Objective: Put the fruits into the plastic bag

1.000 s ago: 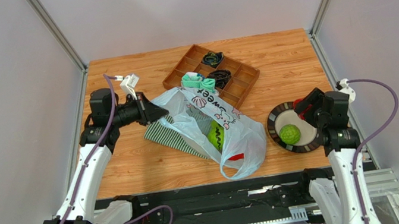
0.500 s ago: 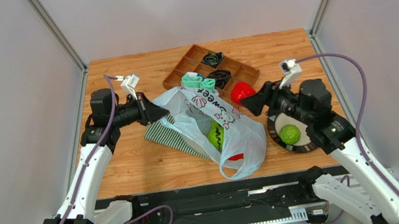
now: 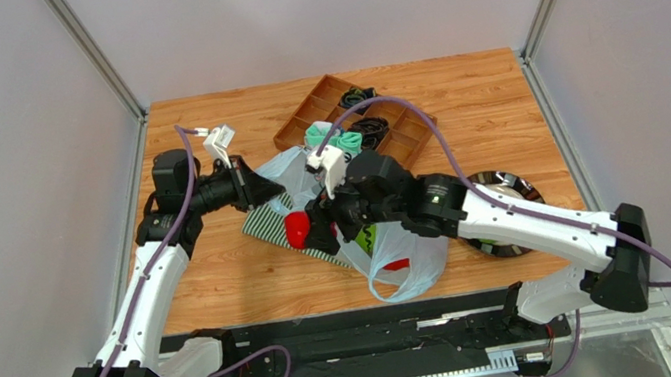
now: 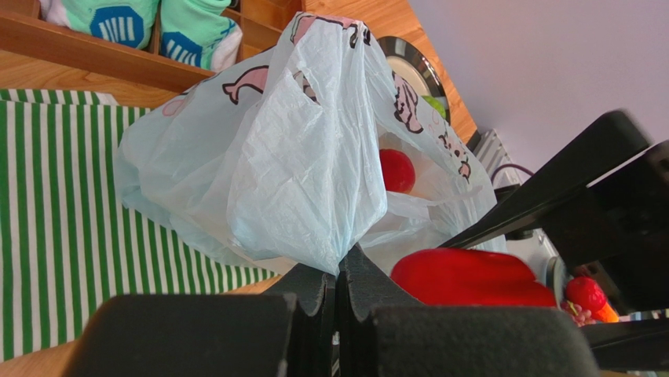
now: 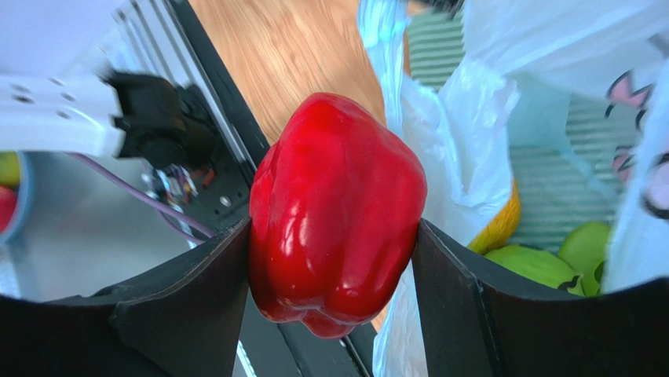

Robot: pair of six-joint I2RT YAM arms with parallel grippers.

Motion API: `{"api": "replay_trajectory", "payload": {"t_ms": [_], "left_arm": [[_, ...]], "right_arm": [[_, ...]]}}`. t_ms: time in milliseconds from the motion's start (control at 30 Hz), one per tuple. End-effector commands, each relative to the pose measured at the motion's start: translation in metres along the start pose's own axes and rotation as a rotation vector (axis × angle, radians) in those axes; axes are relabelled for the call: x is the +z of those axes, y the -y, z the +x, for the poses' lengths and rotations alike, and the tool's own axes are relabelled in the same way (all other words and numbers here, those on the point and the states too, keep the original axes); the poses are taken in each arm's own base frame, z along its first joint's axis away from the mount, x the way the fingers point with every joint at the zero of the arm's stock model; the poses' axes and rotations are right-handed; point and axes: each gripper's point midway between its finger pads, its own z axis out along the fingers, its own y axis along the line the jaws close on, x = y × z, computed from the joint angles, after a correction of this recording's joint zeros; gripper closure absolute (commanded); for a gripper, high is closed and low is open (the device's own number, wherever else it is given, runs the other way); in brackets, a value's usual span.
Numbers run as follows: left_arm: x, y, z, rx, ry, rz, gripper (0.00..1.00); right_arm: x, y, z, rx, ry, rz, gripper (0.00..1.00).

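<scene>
The pale-blue plastic bag [image 3: 398, 234] lies mid-table, its mouth toward the left. My left gripper [image 3: 271, 190] is shut on the bag's edge [image 4: 314, 181] and holds it lifted. My right gripper [image 3: 304, 232] is shut on a red bell pepper [image 3: 296, 228], hanging just left of the bag's mouth above the striped cloth. The pepper [image 5: 338, 212] fills the space between the right fingers. Inside the bag lie a green fruit [image 5: 542, 263], a yellow-orange fruit [image 5: 499, 228] and a red round fruit [image 4: 396, 169].
A green-and-white striped cloth [image 3: 266, 222] lies under the bag. Behind it stands a wooden divided tray [image 3: 402, 137] with teal socks [image 3: 331, 136]. A dark-rimmed plate [image 3: 511, 183] sits at the right, mostly behind my right arm.
My right arm has swung from the plate at the right across the bag to its left side, carrying the red pepper. The left arm has stayed still.
</scene>
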Motion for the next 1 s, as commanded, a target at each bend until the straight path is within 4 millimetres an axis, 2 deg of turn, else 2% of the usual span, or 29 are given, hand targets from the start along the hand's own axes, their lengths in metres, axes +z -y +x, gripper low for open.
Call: {"api": "replay_trajectory", "payload": {"t_ms": [0,133,300,367,467,633,800,967], "left_arm": [[-0.001,0.004,-0.006,0.034,0.022,0.021,1.00],[-0.001,0.005,-0.006,0.034,0.022,0.022,1.00],[-0.002,0.006,-0.007,0.040,0.026,0.022,1.00],[-0.003,0.006,-0.008,0.044,0.029,0.020,1.00],[-0.003,0.006,-0.007,0.042,0.026,0.022,1.00],[-0.003,0.006,-0.007,0.040,0.027,0.020,1.00],[-0.002,0.009,-0.007,0.042,0.025,0.038,1.00],[-0.003,0.012,-0.008,0.054,0.034,0.055,1.00]], "right_arm": [[-0.005,0.005,0.016,-0.077,-0.128,0.074,0.90],[-0.019,0.019,0.043,-0.075,-0.237,0.137,0.90],[-0.054,0.074,0.069,-0.072,-0.334,0.448,0.92],[-0.067,0.093,0.070,-0.048,-0.338,0.562,0.94],[-0.087,0.111,0.070,-0.021,-0.334,0.666,0.96],[-0.107,0.131,0.066,0.047,-0.289,0.746,0.98],[-0.103,0.147,0.084,0.055,-0.351,0.817,0.99],[-0.074,0.161,0.111,0.073,-0.427,0.844,1.00]]}}
